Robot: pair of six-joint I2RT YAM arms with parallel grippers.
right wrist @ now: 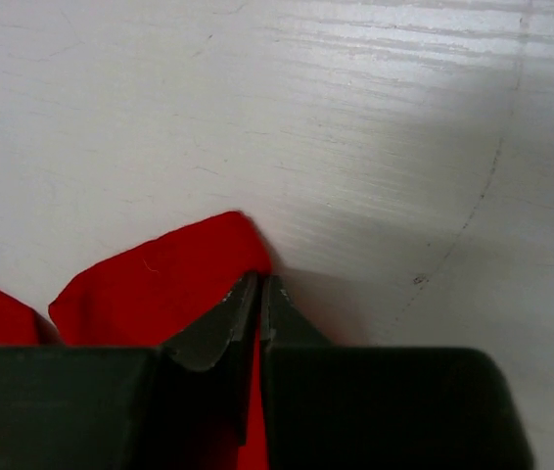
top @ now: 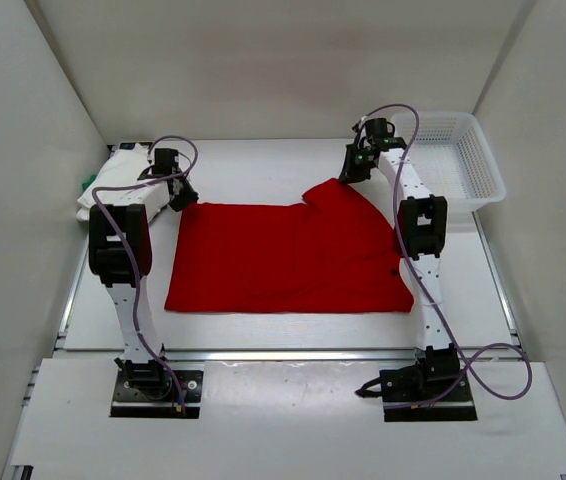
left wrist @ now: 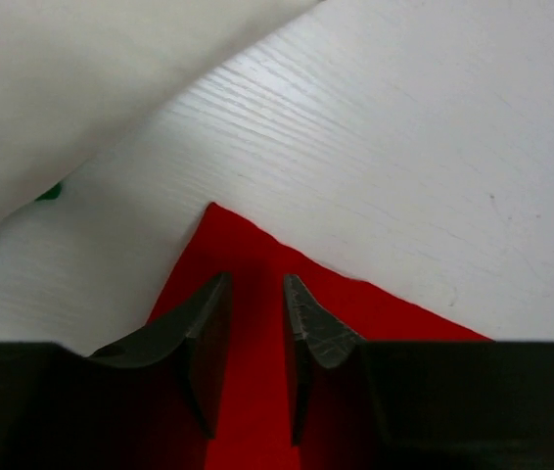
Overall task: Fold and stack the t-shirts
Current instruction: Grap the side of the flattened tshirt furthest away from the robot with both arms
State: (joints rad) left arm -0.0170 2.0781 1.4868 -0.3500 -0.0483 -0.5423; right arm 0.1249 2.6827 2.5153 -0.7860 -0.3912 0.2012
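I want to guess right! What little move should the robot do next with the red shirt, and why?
Probably close the left gripper. Its jaws straddle one far corner of the red shirt but stand apart, while the right gripper is shut on the other.

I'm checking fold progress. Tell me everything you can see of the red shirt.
The red shirt is plain, soft-looking cloth, spread mostly flat as a rough rectangle in the middle of the table. Its far right corner is bunched up and pinched in the shut right pincer. Its far left corner lies flat on the table, with the left pincer open astride it, one finger on each side of the point.
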